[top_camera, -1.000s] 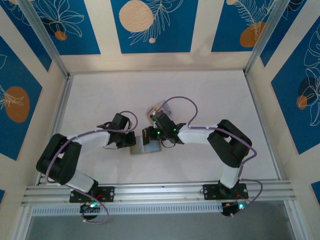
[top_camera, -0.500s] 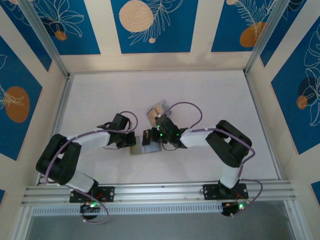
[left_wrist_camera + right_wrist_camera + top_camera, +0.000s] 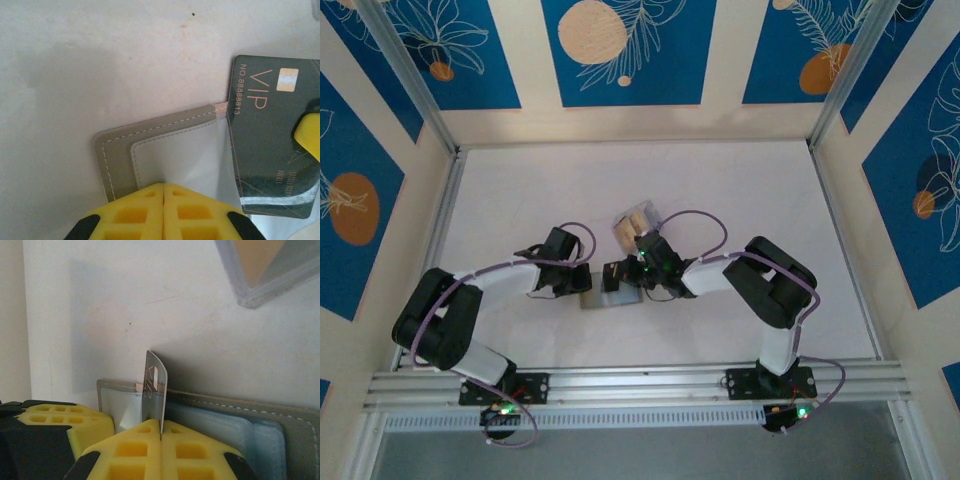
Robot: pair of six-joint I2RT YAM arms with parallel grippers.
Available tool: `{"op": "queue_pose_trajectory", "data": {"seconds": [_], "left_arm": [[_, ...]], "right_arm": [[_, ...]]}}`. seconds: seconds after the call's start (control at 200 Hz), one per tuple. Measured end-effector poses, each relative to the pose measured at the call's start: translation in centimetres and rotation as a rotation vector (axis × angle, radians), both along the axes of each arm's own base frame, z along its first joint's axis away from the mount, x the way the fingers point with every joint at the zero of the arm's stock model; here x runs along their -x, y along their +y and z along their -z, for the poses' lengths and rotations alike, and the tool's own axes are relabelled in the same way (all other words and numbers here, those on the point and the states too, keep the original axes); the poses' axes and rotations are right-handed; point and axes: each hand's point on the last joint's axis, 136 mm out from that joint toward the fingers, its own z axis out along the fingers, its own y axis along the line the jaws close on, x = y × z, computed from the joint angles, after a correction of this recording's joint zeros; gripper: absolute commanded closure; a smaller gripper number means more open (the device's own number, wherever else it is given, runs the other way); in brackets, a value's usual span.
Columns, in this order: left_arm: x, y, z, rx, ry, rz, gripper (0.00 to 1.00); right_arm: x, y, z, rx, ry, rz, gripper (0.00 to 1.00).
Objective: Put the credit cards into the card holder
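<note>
The grey card holder (image 3: pixel 610 298) lies open on the table between both grippers, its pale-blue pockets (image 3: pixel 235 427) facing up. My left gripper (image 3: pixel 164 186) is shut on the card holder's pale inner sleeve (image 3: pixel 180 155) at the grey edge (image 3: pixel 117 155). My right gripper (image 3: pixel 161 424) is shut on a black credit card (image 3: pixel 153 385) marked VIP, held on edge over the holder. From the left wrist view this black card (image 3: pixel 270 145) overlaps the holder's right side. In the top view the left gripper (image 3: pixel 583 283) and right gripper (image 3: pixel 625 276) sit close together.
A clear plastic case (image 3: pixel 636 221) with tan cards inside lies just behind the right gripper, and its corner (image 3: pixel 265 270) reaches into the right wrist view. The left gripper's yellow finger (image 3: pixel 65 427) stands close beside the right one. White tabletop stretches all around.
The right arm has come down and turned with the black card, closer over the holder, uncovering the clear case behind it. The left arm has stayed put.
</note>
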Motion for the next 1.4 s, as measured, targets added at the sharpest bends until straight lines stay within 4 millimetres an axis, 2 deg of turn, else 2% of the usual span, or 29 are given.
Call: {"op": "queue_pose_trajectory", "data": {"seconds": [0.745,0.855,1.19,1.401], "left_arm": [[-0.1,0.2,0.1,-0.009,-0.004,-0.004,0.93],[-0.1,0.5,0.2,-0.024,-0.005,-0.011,0.93],[-0.1,0.5,0.2,-0.026,-0.007,-0.013,0.93],[-0.1,0.4,0.2,-0.036,-0.013,-0.007,0.93]], "right_arm": [[1.5,0.8,0.4,-0.018,0.055,-0.062,1.00],[1.4,1.4,0.4,-0.009,0.052,-0.093,1.00],[1.7,1.5,0.4,0.005,0.032,-0.127,1.00],[2.9,1.6,0.0,-0.012,0.053,-0.168,1.00]]}}
